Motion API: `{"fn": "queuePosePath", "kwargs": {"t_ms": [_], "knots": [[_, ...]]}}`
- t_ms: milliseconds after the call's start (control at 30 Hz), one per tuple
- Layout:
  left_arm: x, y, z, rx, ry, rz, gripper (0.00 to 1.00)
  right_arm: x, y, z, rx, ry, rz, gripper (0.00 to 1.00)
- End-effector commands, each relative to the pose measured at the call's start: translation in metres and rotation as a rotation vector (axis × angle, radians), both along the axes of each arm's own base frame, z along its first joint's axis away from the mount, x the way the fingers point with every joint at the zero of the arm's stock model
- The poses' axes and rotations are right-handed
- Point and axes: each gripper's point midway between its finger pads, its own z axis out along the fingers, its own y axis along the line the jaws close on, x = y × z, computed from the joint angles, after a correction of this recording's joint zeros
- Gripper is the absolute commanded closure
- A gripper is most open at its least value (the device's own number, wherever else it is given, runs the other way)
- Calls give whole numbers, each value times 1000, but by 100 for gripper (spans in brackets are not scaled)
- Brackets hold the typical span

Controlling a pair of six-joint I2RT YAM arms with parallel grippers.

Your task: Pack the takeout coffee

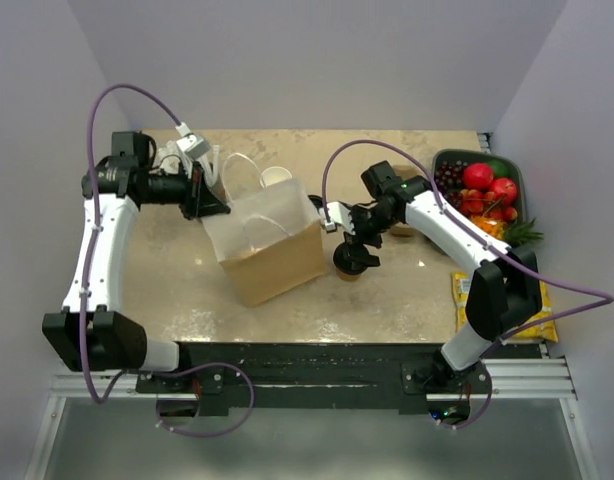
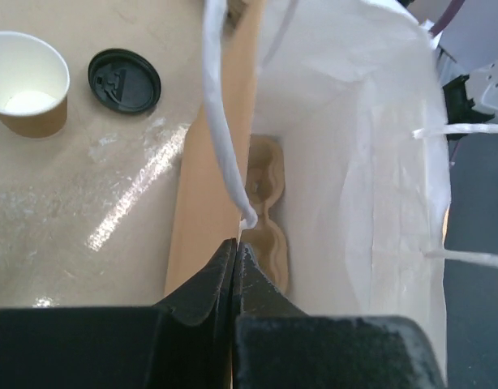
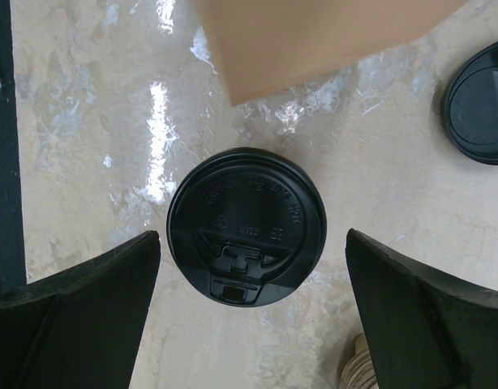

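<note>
I saw plain pale walls (image 1: 287,60) closing in the table (image 1: 407,295) on the left, the back and the right. The table top was tan like stone and shiny, and light made white streaks on it. A black rail (image 1: 317,355) ran along the bottom of the overhead view.

At the left of that view, the left gripper (image 2: 235,250) was pinched tight on the top edge of the brown paper bag (image 1: 277,265). The bag stood open near the middle of the table. It was white inside, with a tan cup tray (image 2: 265,212) lying at the bottom. In the upper left of the left wrist view, an open paper cup (image 2: 28,81) and a loose black lid (image 2: 124,79) sat on the table beside the bag.

Just right of the bag, the takeout coffee (image 3: 247,225) stood upright on the table, not in the bag. The right gripper (image 3: 253,243) hung over it, spread wide, with one finger on each side, touching nothing.

At the upper right of the overhead view was a dark tray (image 1: 457,153) full of red fruit (image 1: 477,177). Below it, a yellow packet (image 1: 465,298) lay by the table's right edge.
</note>
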Motion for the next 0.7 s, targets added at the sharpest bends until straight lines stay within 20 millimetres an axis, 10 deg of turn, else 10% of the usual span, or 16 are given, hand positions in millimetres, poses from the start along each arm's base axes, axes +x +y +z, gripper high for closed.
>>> {"fn": "queuePosePath", "kwargs": {"t_ms": [0, 100, 233, 367, 667], "knots": [[-18, -17, 55, -153, 4, -142, 100, 5, 14, 32, 75, -15, -17, 1], [-15, -18, 60, -157, 13, -121, 100, 3, 14, 34, 75, -12, -11, 1], [-23, -12, -19, -91, 167, -89, 100, 3, 12, 26, 57, -1, -2, 1], [-19, -8, -42, -66, 220, -75, 100, 5, 13, 28, 53, 2, -3, 1], [-19, -23, 92, -237, 88, -112, 100, -1, 7, 32, 39, -11, 8, 1]]}}
